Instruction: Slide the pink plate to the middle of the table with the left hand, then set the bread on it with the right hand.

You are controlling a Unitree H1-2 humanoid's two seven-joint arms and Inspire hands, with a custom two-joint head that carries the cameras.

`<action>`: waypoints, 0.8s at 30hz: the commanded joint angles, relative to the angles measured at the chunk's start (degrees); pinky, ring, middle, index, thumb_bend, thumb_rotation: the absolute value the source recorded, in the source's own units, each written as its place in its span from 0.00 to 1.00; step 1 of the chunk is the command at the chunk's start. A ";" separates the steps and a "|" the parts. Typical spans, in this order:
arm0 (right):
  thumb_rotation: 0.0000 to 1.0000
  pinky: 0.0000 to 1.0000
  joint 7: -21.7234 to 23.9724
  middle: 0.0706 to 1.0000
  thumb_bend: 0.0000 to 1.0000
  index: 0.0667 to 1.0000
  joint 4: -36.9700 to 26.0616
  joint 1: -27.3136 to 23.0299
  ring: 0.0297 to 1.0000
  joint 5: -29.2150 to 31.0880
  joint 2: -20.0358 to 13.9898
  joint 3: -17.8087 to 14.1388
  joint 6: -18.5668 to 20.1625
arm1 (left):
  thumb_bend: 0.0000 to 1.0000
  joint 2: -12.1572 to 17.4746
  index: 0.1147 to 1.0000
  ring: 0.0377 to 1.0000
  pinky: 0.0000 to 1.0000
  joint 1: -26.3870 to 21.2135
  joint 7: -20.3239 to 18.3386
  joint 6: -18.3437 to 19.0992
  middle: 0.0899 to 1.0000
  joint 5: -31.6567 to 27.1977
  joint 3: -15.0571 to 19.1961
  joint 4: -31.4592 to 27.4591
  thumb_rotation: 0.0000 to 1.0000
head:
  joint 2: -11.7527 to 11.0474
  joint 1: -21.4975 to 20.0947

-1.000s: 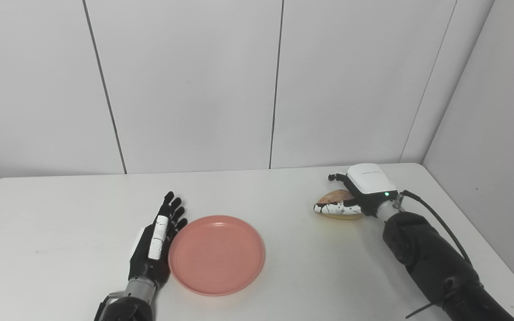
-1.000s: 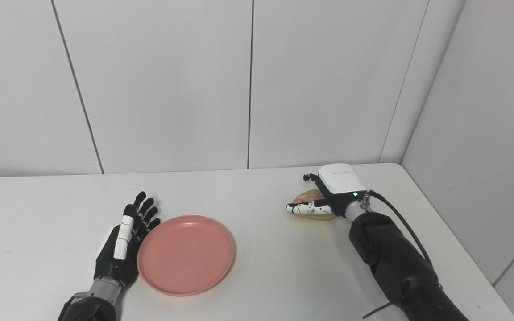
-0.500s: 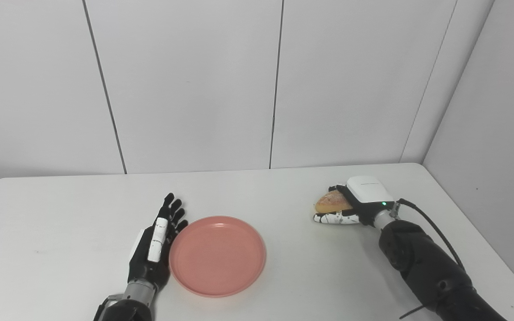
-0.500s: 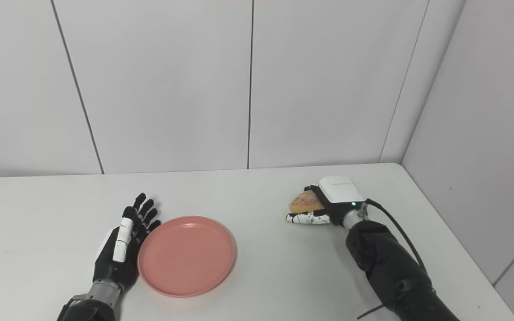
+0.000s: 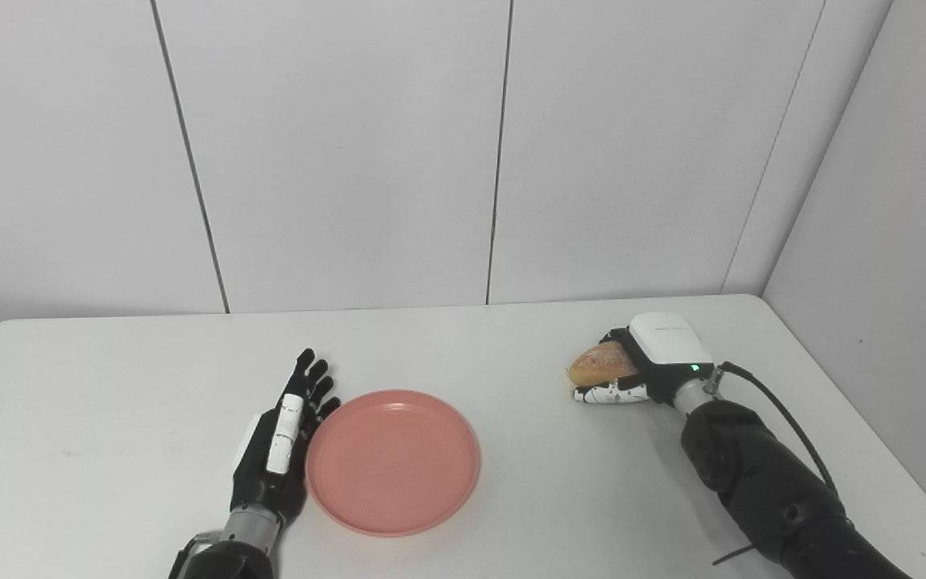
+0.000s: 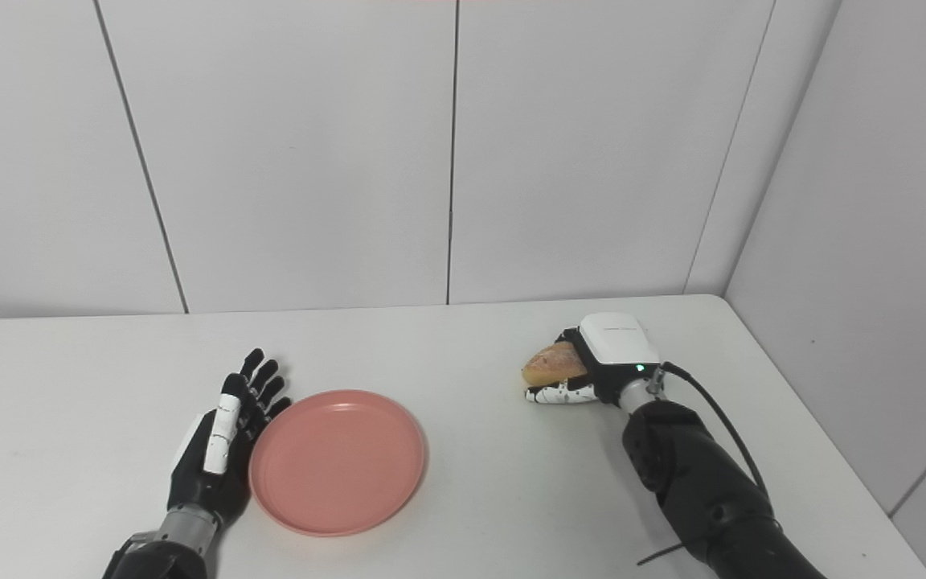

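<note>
On the white table (image 5: 109, 378), w/ the pink plate (image 5: 393, 461) as ref point: plate sits flat, near the front edge, roughly mid-table, slightly left of ctr. Round, shallow, low raised rim, plain salmon-pink, matte, nothing on it.

Left hand (image 5: 280, 434) lies just beside the plate's left rim, touching or nearly so; can't tell for sure. Hand stands on edge, palm facing the plate, black fingers (image 5: 308, 371) straight, spread a little, pointing away toward the wall (image 5: 334, 153). White panel along the back of the hand. It grips nothing.

Bread (image 5: 600, 363) is well right of the plate and farther back, toward the table's right rear corner. Small oblong roll, golden-brown crust w/ a speckled, slightly reddish top, paler underside, tapered end pointing left toward the plate. Looks tilted, left tip lower than the held end; whether it's clear of the table or still resting on it can't be told.

Right hand (image 6: 592, 366) is closed around the bread's right end: white-and-black thumb under it, other fingers over the top, mostly hidden by the white back cover w/ a green light. Black cable (image 5: 784, 414) runs from the wrist along the dark forearm (image 5: 760, 474), which comes in from the lower right.
</note>
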 commanded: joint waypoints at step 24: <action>0.55 0.26 -3.71 0.38 0.64 0.48 -4.09 -1.47 0.31 3.31 -1.60 0.01 -3.42 | 0.88 0.26 1.00 0.99 0.95 5.97 0.48 2.77 0.99 0.25 0.04 3.24 0.85 | 0.17 0.10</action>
